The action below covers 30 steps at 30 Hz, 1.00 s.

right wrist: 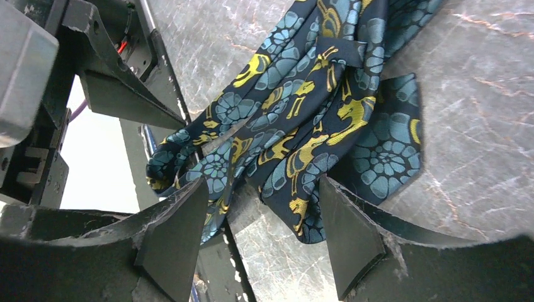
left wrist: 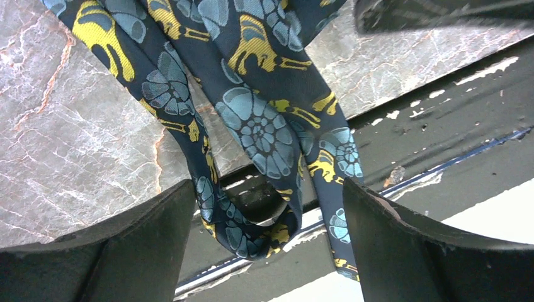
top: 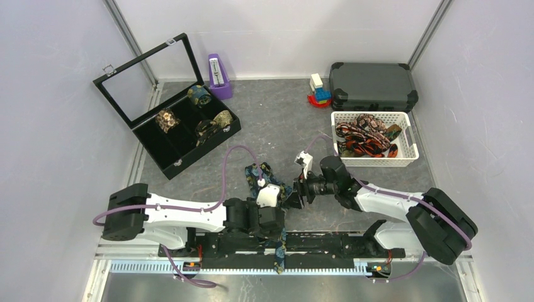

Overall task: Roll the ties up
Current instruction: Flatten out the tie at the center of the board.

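Navy paisley tie (top: 261, 171) bunched lower centre, long axis toward bottom edge, loop hanging between wide-spread jaws of left gripper (left wrist: 267, 189); right gripper (right wrist: 263, 182) alongside, likewise spread, nothing clamped.

One loose dark navy fabric tie (left wrist: 258, 126) with blue-gold pattern, between both sets of jaws. Four rolled fabric tie coils (top: 200, 94) in one black glass-lidded case (top: 208, 148), beyond the jaws, left. One white plastic basket (top: 371, 162), beyond, right; tangled ties (top: 362, 138) inside uncountable. One dark hard suitcase (top: 371, 85). One purple metronome (top: 218, 74).
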Each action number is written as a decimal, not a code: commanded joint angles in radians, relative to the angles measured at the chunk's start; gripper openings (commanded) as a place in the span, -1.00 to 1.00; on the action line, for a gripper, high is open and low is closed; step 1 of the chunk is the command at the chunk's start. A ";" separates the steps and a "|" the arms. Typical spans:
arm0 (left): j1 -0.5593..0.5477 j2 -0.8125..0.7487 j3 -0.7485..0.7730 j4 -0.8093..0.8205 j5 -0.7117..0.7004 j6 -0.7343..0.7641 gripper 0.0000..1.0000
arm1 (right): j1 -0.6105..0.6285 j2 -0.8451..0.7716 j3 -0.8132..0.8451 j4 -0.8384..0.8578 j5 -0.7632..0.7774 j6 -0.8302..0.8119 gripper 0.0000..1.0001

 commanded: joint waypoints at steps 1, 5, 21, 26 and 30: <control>-0.022 0.009 0.063 -0.053 -0.045 -0.037 0.82 | 0.029 -0.002 -0.017 0.043 -0.002 0.018 0.44; -0.045 0.045 0.071 -0.090 -0.058 -0.062 0.69 | 0.042 -0.008 -0.023 0.042 0.007 0.021 0.47; -0.083 0.083 0.036 -0.085 -0.143 -0.117 0.28 | 0.129 0.036 -0.052 0.106 0.089 0.068 0.44; -0.084 0.058 0.002 -0.060 -0.190 -0.118 0.09 | 0.133 0.039 -0.053 0.116 0.115 0.072 0.09; -0.084 0.038 -0.024 -0.002 -0.202 -0.109 0.05 | 0.154 0.067 -0.050 0.182 0.107 0.125 0.06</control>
